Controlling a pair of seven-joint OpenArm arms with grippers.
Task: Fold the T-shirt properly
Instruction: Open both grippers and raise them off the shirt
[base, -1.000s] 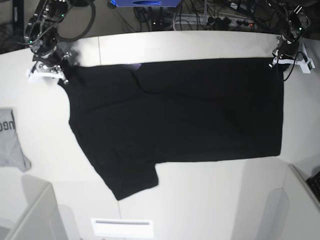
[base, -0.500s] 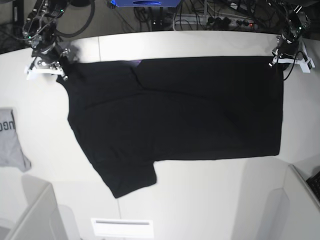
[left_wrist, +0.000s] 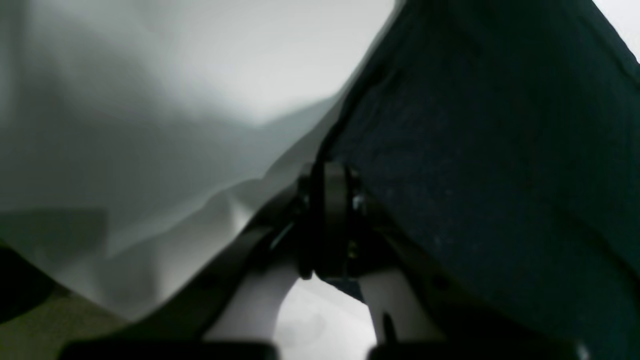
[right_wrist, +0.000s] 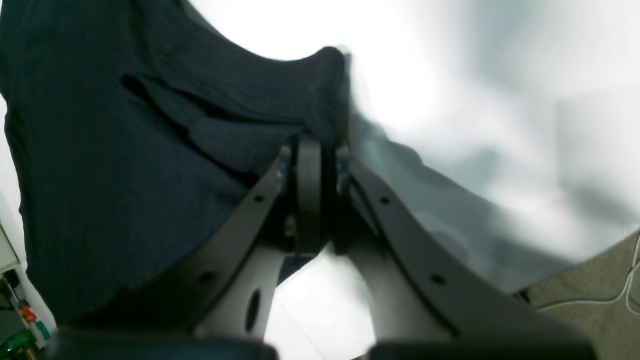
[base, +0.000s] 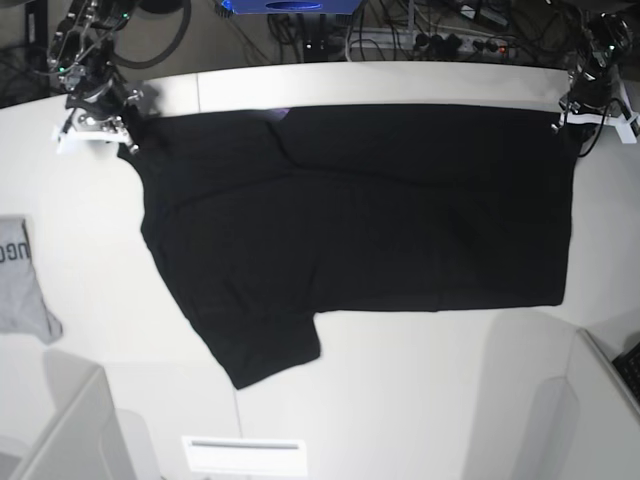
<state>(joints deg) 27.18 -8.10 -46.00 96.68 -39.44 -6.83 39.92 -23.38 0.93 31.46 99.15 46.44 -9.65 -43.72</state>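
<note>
Both pincers grip the far edge of the T-shirt (base: 350, 210), one at each far corner of the spread cloth. On the left of the base view, the right pincer (base: 122, 128) has its fingers (right_wrist: 308, 195) pressed together on a bunched fold of black fabric at the shoulder end. From its own wrist camera the cloth rises in a small peak just above the fingertips, with ridged folds running off to the left. On the right of the base view, the left pincer (base: 570, 112) is likewise clamped on the hem corner. Its wrist camera shows the fingers (left_wrist: 327, 220) closed with the dark cloth edge caught between them and the fabric stretching away to the right.

Lying flat on the white bench (base: 420, 400), the T-shirt is plain black side up, with its length running left to right. One short sleeve (base: 262, 350) juts toward the near left, and a small sliver of purple (base: 278, 111) shows at the far edge close to the collar.

A small grey garment (base: 20, 280) with dark lettering lies at the left edge of the bench, well apart from the shirt.
</note>
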